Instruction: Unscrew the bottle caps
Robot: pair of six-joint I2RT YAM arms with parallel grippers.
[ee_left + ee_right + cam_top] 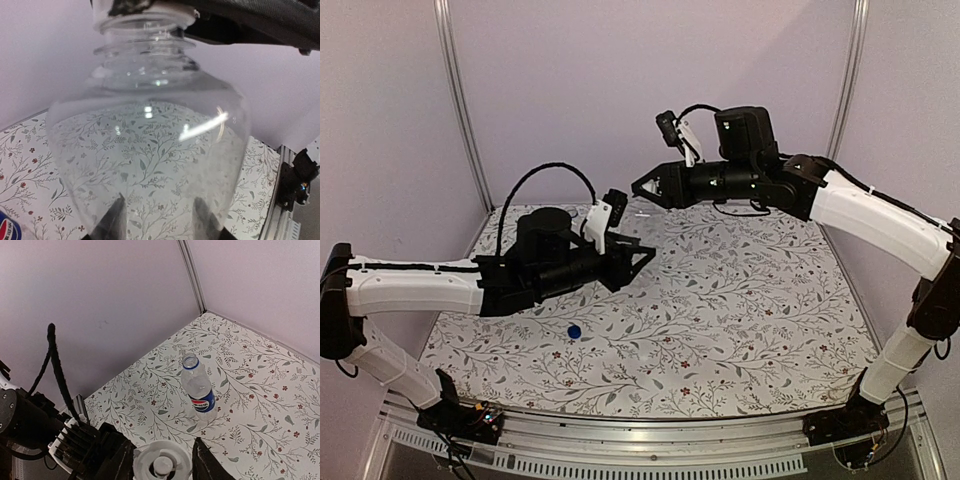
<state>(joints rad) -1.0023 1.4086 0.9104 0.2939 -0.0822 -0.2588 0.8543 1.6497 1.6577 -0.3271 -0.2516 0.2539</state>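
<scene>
Pepsi bottle (198, 390) stands capless, blue cap (574, 331) lying near-left on the table (770, 300); left gripper (160, 220) grasps the plain bottle (150, 150). Right gripper (162, 460) clenches its whitish cap (150, 455), apparently not yet off.

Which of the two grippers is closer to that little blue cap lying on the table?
Left. The left gripper, holding the clear bottle, hangs well above and behind the blue cap. The right gripper is higher and farther back, at that bottle's whitish cap.

The tablecloth (740, 320) is showing grey sprigs and red flowers on white; the cap (574, 331) is showing bright blue; the Pepsi bottle (199, 387) is wearing a blue band.
</scene>
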